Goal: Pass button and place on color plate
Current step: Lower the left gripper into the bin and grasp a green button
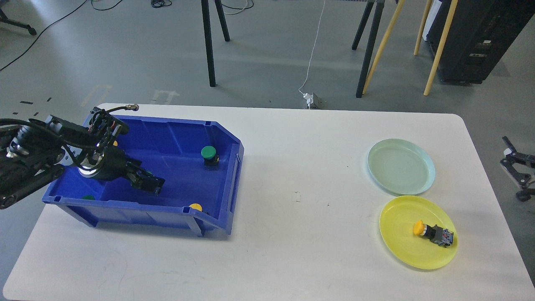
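Observation:
A yellow button (432, 233) lies on its side on the yellow plate (401, 251). The pale green plate (401, 166) behind it holds nothing. My right gripper (515, 167) is open and empty at the right edge, off the table and clear of both plates. My left gripper (147, 184) is low inside the blue bin (167, 217), over the spot where a green button stood; that button is hidden and its fingers look dark and close together. A green button (209, 154) stands at the bin's back right. A yellow one (195, 207) and a green one (87, 197) peek over the front wall.
The white table (292, 188) spans the view, with the bin at the left and both plates at the right. Stand legs and a cable are on the floor behind the table.

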Motion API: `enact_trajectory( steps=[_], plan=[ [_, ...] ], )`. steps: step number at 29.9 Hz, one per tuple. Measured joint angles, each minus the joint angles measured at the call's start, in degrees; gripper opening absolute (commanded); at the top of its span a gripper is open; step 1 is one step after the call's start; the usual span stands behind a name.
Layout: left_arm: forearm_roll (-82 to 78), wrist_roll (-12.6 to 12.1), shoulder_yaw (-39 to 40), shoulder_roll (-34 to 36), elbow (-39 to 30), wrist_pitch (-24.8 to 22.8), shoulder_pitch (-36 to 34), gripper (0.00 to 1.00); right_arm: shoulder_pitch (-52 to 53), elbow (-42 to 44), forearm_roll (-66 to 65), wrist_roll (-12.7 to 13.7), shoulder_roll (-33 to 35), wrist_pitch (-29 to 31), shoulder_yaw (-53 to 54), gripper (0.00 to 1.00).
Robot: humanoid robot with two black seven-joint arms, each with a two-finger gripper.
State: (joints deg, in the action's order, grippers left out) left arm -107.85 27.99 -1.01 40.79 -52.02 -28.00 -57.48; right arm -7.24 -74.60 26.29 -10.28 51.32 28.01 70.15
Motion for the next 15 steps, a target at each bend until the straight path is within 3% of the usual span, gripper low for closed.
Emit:
enact_trajectory(
  steps=[7, 10, 12, 13, 14, 15],
  plan=[
    [-0.38, 0.01, -0.18, -1.79, 2.14, -0.01, 1.64, 0.91, -1.10, 0.00, -0.01, -0.07, -0.16, 0.00, -0.25, 0.99],
    [-0.48, 0.01, -0.21, -2.08, 2.33, -0.01, 1.88, 0.65, -1.15, 0.04, -0.01, -0.08, -0.16, -0.01, -0.24, 0.99],
    [-0.56, 0.01, -0.22, -2.17, 2.41, -0.01, 1.90, 0.56, -1.16, 0.12, -0.01, -0.10, -0.16, -0.01, -0.24, 0.99],
    [-0.61, 0.01, -0.22, -2.19, 2.43, -0.01, 1.90, 0.43, -1.23, 0.15, -0.02, -0.14, -0.16, -0.01, -0.24, 0.99],
    [-0.64, 0.01, -0.22, -2.20, 2.44, -0.01, 1.90, 0.22, -1.41, 0.19, -0.01, -0.16, -0.16, -0.01, -0.24, 0.99],
    [-0.67, 0.01, -0.22, -2.20, 2.45, -0.01, 1.90, 0.17, -1.57, 0.22, -0.01, -0.16, -0.19, -0.02, -0.24, 0.99]
  ],
)
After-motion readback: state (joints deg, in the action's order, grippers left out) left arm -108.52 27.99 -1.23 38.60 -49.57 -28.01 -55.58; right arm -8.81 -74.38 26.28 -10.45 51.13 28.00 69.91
